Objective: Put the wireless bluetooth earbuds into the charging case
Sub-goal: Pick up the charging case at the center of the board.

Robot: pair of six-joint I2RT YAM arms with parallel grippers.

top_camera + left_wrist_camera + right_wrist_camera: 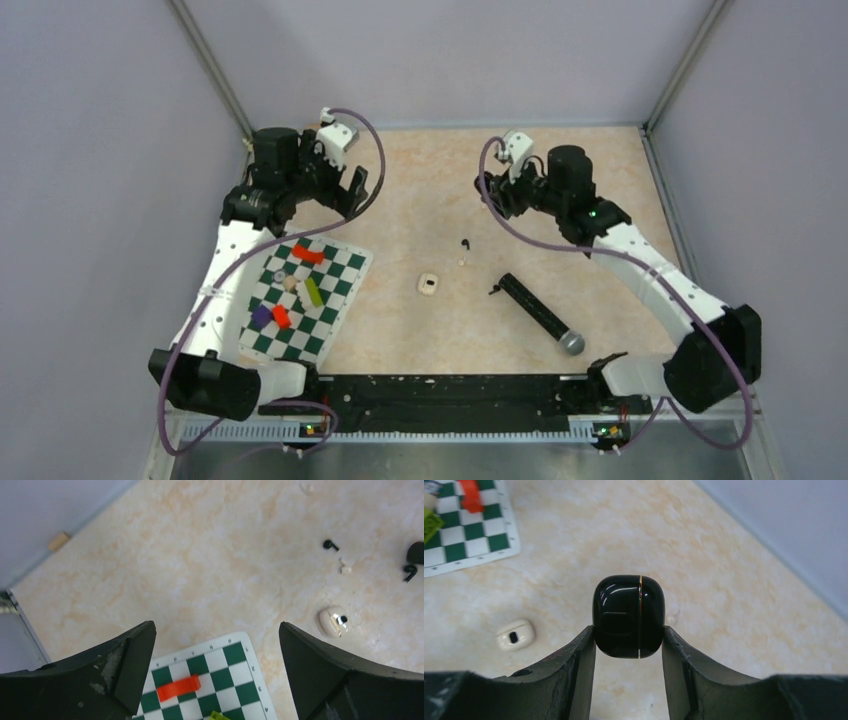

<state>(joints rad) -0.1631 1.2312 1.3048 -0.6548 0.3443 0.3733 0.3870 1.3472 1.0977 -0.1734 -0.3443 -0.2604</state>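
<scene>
The right claw (628,632) grips the black case (628,602) above the worktop (724,580). The left claw (216,627) gapes wide, empty. A dark earbud (329,544) and a whitish earbud (345,569) lie close together on the worktop, near the microphone (540,313).

No legible txt; maybe tiny edge digits on chessboard (235,653).

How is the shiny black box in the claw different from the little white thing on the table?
The black case is pinched in the right gripper, above the table; the white oval piece lies loose on it. The black case is a rounded square with a thin gold seam; the white oval piece has a small dark opening. Both are glossy and rounded.
</scene>
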